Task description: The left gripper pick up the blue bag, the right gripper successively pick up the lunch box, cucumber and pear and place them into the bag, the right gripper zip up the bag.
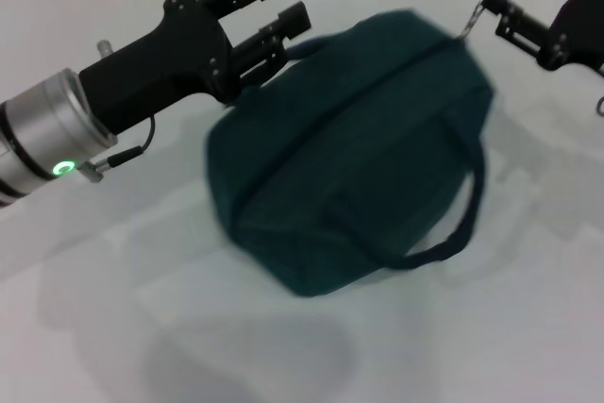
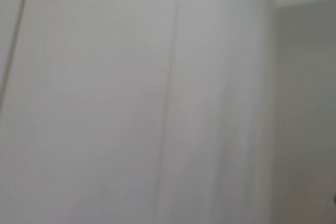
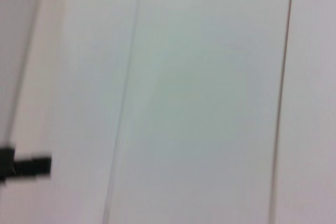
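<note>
The blue bag [image 1: 349, 153] sits in the middle of the white table [image 1: 113, 327], and it looks full and round, with its top seam closed all the way along. One looped handle [image 1: 453, 233] hangs down the near side of the bag. No lunch box, cucumber or pear can be seen, so they are probably inside the bag now, but that is a guess. Just past the bag's left end is the left gripper [image 1: 283, 2]. Its two fingers are a little apart, with nothing between them. At the bag's far right end is the right gripper [image 1: 498, 14]. Its tips are well apart, right by the metal ring pull [image 1: 475, 16], and the ring seems to be against just one of them, though this is hard to see for sure. The zipping looks nearly or fully done.
</note>
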Tool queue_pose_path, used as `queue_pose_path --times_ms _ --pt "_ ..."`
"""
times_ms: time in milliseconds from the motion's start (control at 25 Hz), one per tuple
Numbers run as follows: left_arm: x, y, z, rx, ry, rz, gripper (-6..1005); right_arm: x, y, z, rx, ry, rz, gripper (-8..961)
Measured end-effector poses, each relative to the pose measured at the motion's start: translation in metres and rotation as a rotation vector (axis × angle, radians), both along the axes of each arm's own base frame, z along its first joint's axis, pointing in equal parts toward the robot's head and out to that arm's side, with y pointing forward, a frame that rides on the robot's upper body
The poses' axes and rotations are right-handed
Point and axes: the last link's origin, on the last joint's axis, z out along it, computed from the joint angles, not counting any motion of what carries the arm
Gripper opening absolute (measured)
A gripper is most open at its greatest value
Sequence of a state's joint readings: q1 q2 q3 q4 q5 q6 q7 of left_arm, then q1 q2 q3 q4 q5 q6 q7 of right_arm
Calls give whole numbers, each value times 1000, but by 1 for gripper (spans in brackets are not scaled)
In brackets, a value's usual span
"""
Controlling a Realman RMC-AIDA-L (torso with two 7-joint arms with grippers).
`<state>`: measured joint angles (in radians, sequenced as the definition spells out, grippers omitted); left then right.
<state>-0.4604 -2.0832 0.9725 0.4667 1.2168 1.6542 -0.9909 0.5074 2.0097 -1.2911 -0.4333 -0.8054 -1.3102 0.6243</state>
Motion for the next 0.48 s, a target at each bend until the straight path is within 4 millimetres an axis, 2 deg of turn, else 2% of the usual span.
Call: queue_pose_path --times_ms 120,200,360,480 --pt "0 -7 0 3 -5 -39 414 -15 -5 5 -56 10 102 567" --pt "-5 -17 -3 22 0 -48 457 -25 -12 -2 -143 -45 200 655" --pt "-20 -37 -10 66 -14 -32 646 -39 -33 -19 -276 -122 372 814" --pt "-26 -46 -13 88 -21 -27 760 -42 -41 -25 -290 -138 424 813"
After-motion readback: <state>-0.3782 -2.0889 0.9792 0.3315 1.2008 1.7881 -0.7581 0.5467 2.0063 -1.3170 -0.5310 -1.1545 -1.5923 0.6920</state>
